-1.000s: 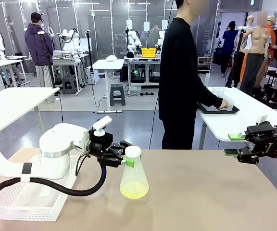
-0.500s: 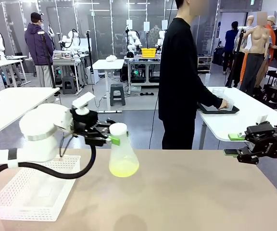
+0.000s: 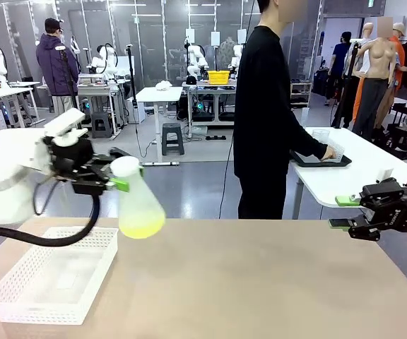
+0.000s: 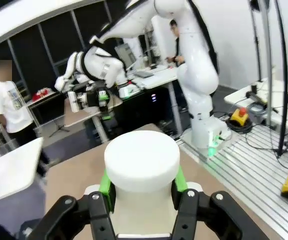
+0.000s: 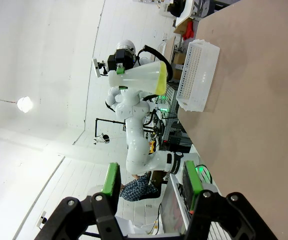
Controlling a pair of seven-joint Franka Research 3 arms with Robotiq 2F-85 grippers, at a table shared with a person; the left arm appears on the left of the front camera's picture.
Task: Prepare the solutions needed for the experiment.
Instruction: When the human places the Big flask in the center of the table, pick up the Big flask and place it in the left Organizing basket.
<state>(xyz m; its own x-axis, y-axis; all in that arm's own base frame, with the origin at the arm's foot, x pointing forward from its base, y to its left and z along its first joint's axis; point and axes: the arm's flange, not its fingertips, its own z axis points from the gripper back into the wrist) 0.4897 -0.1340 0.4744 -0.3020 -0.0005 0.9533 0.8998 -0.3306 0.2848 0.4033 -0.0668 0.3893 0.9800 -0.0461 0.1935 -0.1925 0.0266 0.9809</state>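
A frosted conical flask (image 3: 138, 201) with a white cap hangs in the air above the table's left part, near the white basket (image 3: 48, 282). A shallow layer of pale yellow-green solution (image 3: 141, 227) lies in its bottom. My left gripper (image 3: 116, 181) is shut on the flask's neck; in the left wrist view its green pads (image 4: 105, 182) clamp the neck below the white cap (image 4: 142, 158). My right gripper (image 3: 346, 212) hovers open at the table's right edge, holding nothing. The right wrist view shows the flask (image 5: 139, 77) far off, beyond the open fingers (image 5: 111, 182).
A white mesh basket sits at the table's front left (image 5: 198, 75). A person in black (image 3: 267, 113) stands beyond the far edge, hands at a black tray (image 3: 320, 161) on a side table. The brown tabletop (image 3: 274, 282) is bare in the middle and right.
My left arm has lifted the flask and carried it leftward, from the table's middle to above the basket's right edge. The right gripper has stayed still.
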